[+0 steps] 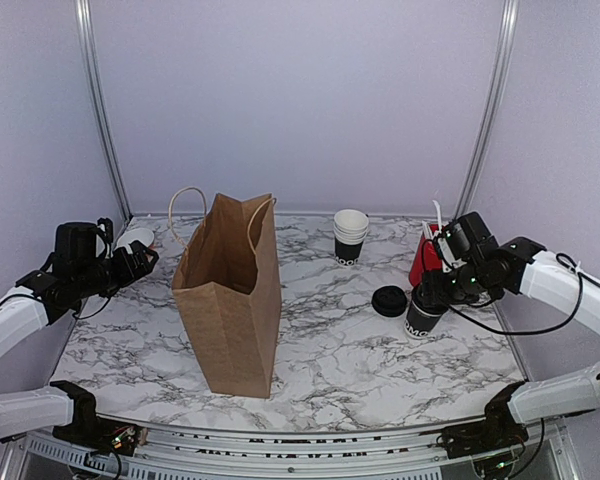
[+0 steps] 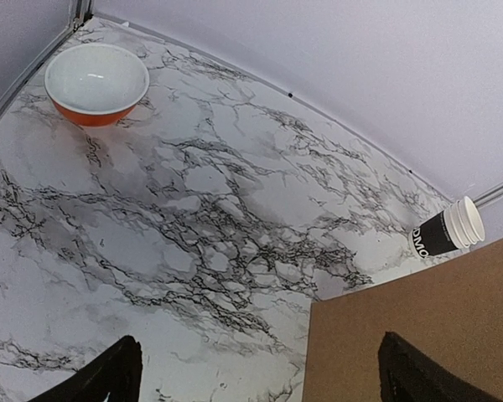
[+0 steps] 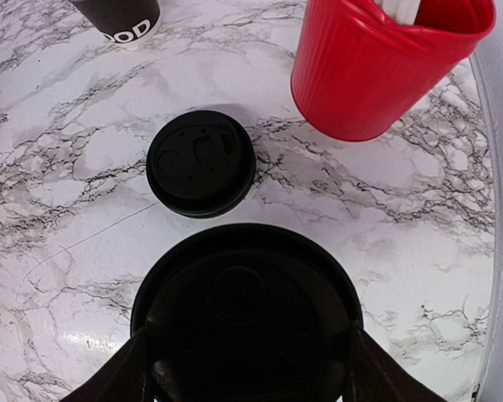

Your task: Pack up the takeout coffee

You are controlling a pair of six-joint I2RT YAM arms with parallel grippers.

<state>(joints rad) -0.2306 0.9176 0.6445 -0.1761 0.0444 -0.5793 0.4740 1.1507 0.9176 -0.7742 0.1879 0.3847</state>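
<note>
The right end effector (image 1: 435, 292) is clenched around the takeout coffee (image 1: 422, 318), a small black paper cup with a black plastic lid, its two fingers (image 3: 117, 381) set against opposite sides just below the lid. The cup is at the right side of the white marbled tabletop (image 1: 360, 370), just in front of the ribbed red plastic holder (image 1: 423, 258) and beside the low round pile of black lids (image 1: 389, 301). The upright brown paper bag (image 1: 230, 300), mouth open, stands well apart to the left. The left end effector (image 1: 143, 262) hangs released, jaws spread wide, near an orange bowl with a white inside (image 2: 96, 84).
</note>
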